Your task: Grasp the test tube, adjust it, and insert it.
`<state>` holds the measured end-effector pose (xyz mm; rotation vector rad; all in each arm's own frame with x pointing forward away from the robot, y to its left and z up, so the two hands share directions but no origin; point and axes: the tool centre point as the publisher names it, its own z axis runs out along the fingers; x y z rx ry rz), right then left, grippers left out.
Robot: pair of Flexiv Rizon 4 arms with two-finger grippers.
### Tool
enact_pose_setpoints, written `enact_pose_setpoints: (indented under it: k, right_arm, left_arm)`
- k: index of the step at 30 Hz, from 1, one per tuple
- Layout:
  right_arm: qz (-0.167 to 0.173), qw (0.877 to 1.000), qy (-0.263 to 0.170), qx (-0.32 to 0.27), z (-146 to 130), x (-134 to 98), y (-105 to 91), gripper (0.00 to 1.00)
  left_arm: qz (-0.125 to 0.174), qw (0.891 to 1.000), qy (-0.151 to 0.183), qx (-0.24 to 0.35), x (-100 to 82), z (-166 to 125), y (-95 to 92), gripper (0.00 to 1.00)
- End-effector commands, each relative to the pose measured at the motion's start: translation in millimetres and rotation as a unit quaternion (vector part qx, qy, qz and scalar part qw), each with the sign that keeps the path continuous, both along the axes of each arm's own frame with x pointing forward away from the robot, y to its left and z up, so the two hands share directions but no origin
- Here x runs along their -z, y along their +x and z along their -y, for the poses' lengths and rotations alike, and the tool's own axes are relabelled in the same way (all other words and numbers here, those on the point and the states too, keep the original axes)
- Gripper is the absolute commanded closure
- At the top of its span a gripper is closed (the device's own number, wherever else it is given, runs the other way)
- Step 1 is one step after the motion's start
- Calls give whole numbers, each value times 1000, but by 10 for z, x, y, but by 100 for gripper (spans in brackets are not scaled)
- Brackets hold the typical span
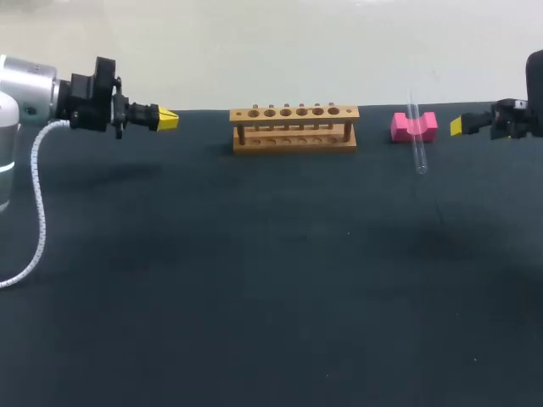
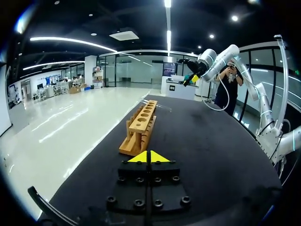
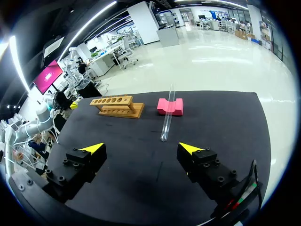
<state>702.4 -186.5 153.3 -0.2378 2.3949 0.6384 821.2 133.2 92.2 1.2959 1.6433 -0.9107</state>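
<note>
table (image 1: 254, 297): dark cloth, bearing all the rest.
rack (image 1: 293, 129): wooden, one row of holes, all unfilled, toward the table's back edge.
left gripper (image 2: 149, 157): yellow tips pressed together on nothing, held well off the rack's left end and pointing along it.
right gripper (image 3: 143, 148): fingers spread wide, nothing between them, well off the rack's right end, past the block.
pink block (image 1: 413, 126): notched, just off the rack's right end.
test tube (image 1: 416, 136): clear glass, laid through the block's notch, crosswise to the rack's length, touched by neither gripper.
step: grasp, not yet begun.
next move: probably for the right gripper, being nearer: straddle the tube clear of the block, then close softly, since round glass may roll or slip.
</note>
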Motion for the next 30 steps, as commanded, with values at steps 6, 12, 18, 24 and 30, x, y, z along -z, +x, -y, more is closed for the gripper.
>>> enact_pose_setpoints:
  k: [6, 12, 18, 24, 30]
  right_arm:
    - [0, 1000, 0, 0, -1, 1, 2, 0]
    - [0, 1000, 0, 0, -1, 1, 2, 0]
    - [0, 1000, 0, 0, -1, 1, 2, 0]
    - [0, 1000, 0, 0, -1, 1, 2, 0]
    - [0, 1000, 0, 0, -1, 1, 2, 0]
  left_arm:
    - [1, 1000, -1, 0, 5, -3, -7, 0]
    - [1, 1000, -1, 0, 5, -3, -7, 0]
    - [1, 1000, -1, 0, 5, -3, -7, 0]
    - [1, 1000, -1, 0, 5, -3, -7, 0]
    - [1, 1000, -1, 0, 5, -3, -7, 0]
